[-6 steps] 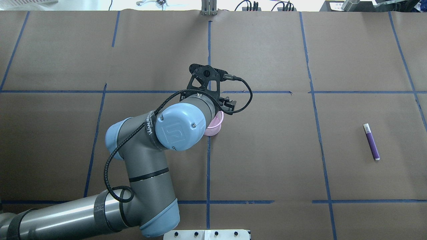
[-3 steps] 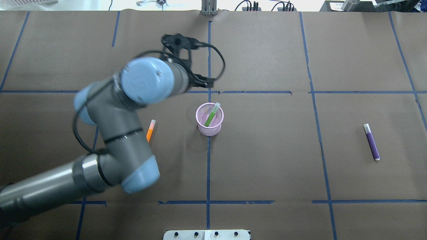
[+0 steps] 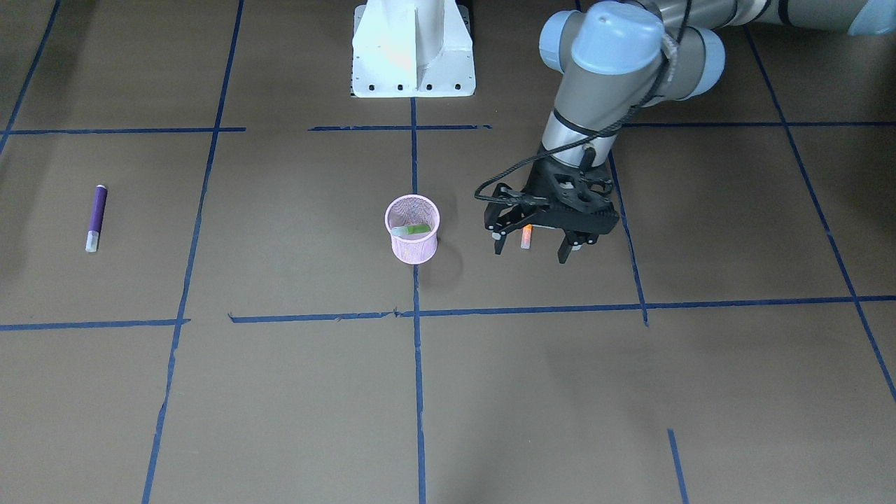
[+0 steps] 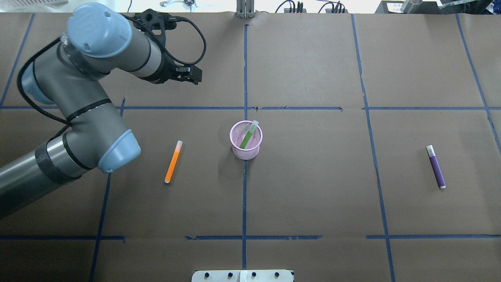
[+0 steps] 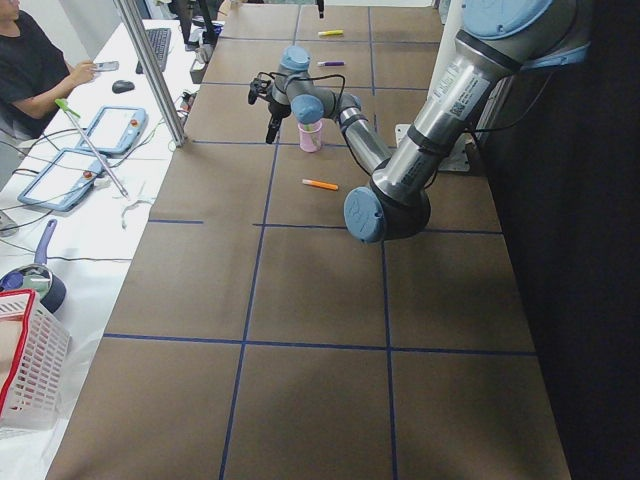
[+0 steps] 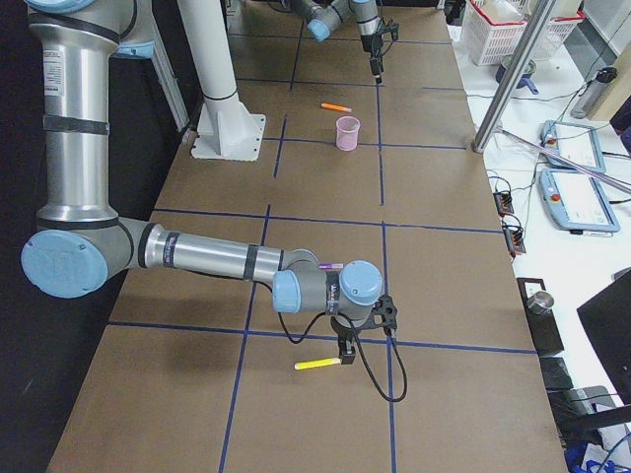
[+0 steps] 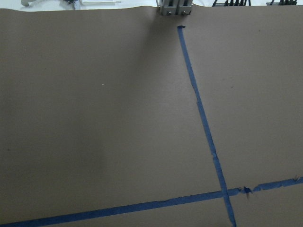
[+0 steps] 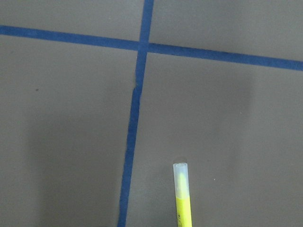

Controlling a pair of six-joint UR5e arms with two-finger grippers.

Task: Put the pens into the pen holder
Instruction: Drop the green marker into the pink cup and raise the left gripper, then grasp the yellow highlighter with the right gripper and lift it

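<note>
The pink mesh pen holder (image 4: 245, 145) stands at the table's middle with a green pen (image 4: 248, 136) leaning inside it. An orange pen (image 4: 173, 161) lies flat to its left, and a purple pen (image 4: 435, 166) lies far right. My left gripper (image 3: 532, 246) hangs open and empty, raised over the far-left part of the table, away from the holder. In the front view it covers most of the orange pen (image 3: 525, 239). My right gripper (image 6: 345, 347) hovers by a yellow pen (image 6: 317, 364); I cannot tell whether it is open or shut.
Blue tape lines (image 4: 244, 70) divide the brown paper table cover. The white robot base (image 3: 413, 49) stands at the near edge. A person sits at a side bench (image 5: 90, 130) with tablets. A metal post (image 4: 244, 8) rises at the far edge.
The left gripper, which was over the pen holder, has risen and swung away to the far left. The green pen now stands in the holder and the orange pen is uncovered.
</note>
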